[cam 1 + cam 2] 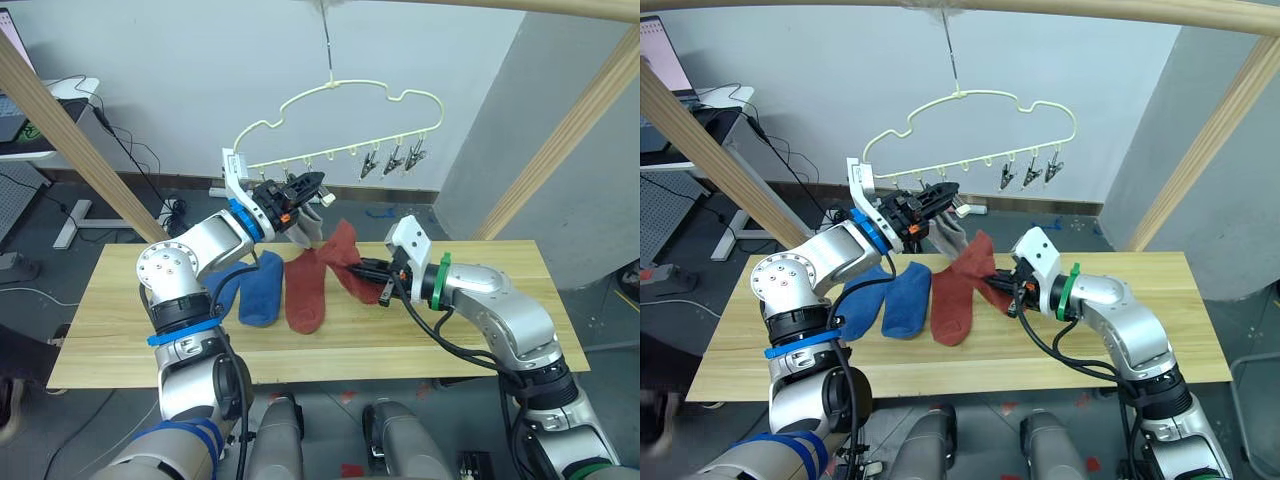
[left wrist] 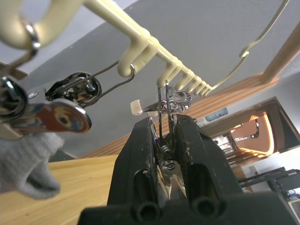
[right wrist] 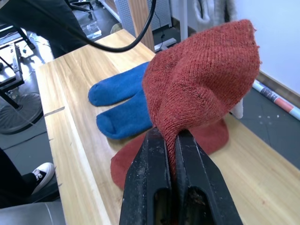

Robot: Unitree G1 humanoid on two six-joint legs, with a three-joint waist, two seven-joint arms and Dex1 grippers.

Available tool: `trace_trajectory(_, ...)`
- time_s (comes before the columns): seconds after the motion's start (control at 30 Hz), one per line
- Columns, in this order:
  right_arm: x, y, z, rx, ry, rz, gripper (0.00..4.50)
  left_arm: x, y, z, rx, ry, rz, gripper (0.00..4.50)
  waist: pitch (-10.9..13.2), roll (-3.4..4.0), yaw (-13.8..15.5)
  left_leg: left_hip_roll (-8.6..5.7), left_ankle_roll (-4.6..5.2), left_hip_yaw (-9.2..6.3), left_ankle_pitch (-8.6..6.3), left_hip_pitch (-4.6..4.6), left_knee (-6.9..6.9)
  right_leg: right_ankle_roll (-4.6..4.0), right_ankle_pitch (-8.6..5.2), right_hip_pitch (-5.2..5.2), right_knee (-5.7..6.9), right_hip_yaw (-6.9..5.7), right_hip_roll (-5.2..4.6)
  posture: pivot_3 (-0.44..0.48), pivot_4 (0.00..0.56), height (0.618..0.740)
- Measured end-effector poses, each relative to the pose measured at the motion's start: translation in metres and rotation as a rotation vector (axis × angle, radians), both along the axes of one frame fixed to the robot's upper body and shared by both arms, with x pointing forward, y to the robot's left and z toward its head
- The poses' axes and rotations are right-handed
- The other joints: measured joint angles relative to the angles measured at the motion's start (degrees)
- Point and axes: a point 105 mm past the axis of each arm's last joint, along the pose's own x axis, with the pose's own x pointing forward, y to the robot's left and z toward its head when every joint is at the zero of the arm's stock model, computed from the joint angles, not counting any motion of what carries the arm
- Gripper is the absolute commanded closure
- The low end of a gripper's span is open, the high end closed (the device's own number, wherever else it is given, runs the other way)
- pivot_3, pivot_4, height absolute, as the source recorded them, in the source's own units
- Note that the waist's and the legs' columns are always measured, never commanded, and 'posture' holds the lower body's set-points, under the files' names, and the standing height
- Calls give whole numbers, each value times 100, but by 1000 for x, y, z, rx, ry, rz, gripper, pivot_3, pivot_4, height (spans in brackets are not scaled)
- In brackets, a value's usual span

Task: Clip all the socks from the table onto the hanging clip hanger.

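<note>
Both hands clamped: left hand (image 1: 308, 186) on hanger clip (image 2: 165, 117); right hand (image 1: 368, 270) on rust-red sock (image 1: 345, 258) above table (image 1: 500, 290).

L tool (image 1: 312, 183) raised, R tool (image 1: 368, 270) low, both clamped.

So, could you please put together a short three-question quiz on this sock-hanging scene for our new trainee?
1. True or false: the right gripper is shut on a rust-red sock.
2. What do the fingers of the left gripper squeeze?
A. a blue sock
B. a metal clip of the clip hanger
C. the wooden rail
3. Fill in: the number of blue socks lying on the table is ____.

Key: 1 true; 2 B; 3 two.
</note>
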Motion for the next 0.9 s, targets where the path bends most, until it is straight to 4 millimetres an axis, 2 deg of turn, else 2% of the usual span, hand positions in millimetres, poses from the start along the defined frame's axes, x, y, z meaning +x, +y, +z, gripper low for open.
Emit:
trace_trajectory(0.17, 4, 8, 15, 20, -38, 12, 4474, -2, 0, -1, 12, 3, -5, 4205, 1, 0, 4, 1, 0, -2, 0, -3, -2, 0, 0, -1, -5, -1, 0, -7, 268, 740)
trace_trajectory(0.9, 3, 13, 18, 31, -24, 36, 4474, -3, 1, 1, 20, -21, -22, 4205, 1, 2, 13, 1, 0, -9, 0, -22, -10, -1, 0, -2, -39, -5, -1, -2, 270, 740)
